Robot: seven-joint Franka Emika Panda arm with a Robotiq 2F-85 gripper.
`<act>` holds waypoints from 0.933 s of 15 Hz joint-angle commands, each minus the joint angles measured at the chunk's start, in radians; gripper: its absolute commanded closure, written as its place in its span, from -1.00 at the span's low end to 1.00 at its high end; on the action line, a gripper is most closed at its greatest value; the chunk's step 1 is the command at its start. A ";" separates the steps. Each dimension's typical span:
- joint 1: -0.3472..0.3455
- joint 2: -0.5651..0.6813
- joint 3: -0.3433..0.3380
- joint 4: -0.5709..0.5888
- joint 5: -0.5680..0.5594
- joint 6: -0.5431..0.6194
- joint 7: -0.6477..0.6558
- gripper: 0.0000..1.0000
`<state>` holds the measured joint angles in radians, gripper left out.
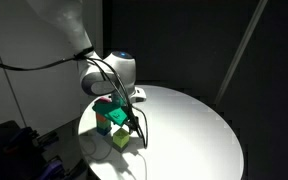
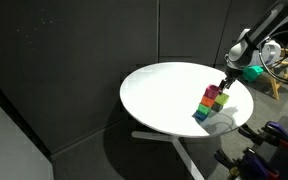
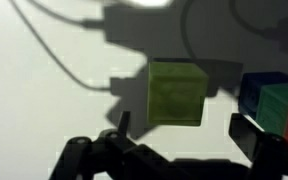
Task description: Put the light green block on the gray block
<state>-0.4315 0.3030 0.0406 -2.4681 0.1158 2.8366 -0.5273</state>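
Note:
The light green block [image 3: 176, 93] lies on the gray block, in shadow, in the wrist view. It also shows in both exterior views [image 1: 119, 140] [image 2: 220, 100]. My gripper [image 3: 184, 132] is open and empty, just above the block, with its two dark fingers on either side of the block's near edge. The gripper also shows in both exterior views [image 1: 133, 120] [image 2: 228, 74]. I can make out the gray block under it in the second exterior view.
A cluster of coloured blocks, with a blue one [image 3: 256, 92] and a teal one [image 3: 284, 105], sits right beside the light green block and shows in both exterior views [image 1: 107, 116] [image 2: 208, 102]. The round white table [image 1: 194, 130] drops off close by. Cables hang from the wrist [image 1: 134, 95].

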 commanded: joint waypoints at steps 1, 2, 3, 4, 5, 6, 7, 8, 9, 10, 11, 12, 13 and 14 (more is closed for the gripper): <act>-0.043 -0.082 0.038 -0.045 0.087 -0.017 -0.102 -1.00; -0.043 -0.098 0.036 -0.052 0.109 -0.018 -0.121 -1.00; -0.039 -0.113 0.031 -0.059 0.127 -0.020 -0.136 -1.00; -0.036 -0.131 0.026 -0.069 0.150 -0.021 -0.155 -1.00; -0.031 -0.148 0.021 -0.076 0.170 -0.023 -0.173 -1.00; -0.026 -0.168 0.015 -0.087 0.192 -0.023 -0.192 -1.00; -0.019 -0.189 0.007 -0.097 0.212 -0.023 -0.209 -1.00; -0.046 -0.206 0.029 -0.108 0.207 -0.019 -0.204 -1.00; -0.042 -0.223 0.024 -0.116 0.212 -0.021 -0.209 -1.00; -0.038 -0.241 0.015 -0.126 0.194 -0.027 -0.192 -1.00; -0.031 -0.257 0.002 -0.136 0.163 -0.031 -0.159 -1.00; -0.030 -0.276 -0.003 -0.144 0.150 -0.047 -0.153 -1.00; 0.038 -0.294 -0.075 -0.150 0.146 -0.068 -0.154 -1.00; 0.051 -0.312 -0.100 -0.155 0.099 -0.102 -0.121 -1.00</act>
<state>-0.4457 0.0733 0.0299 -2.5858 0.2875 2.8084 -0.6937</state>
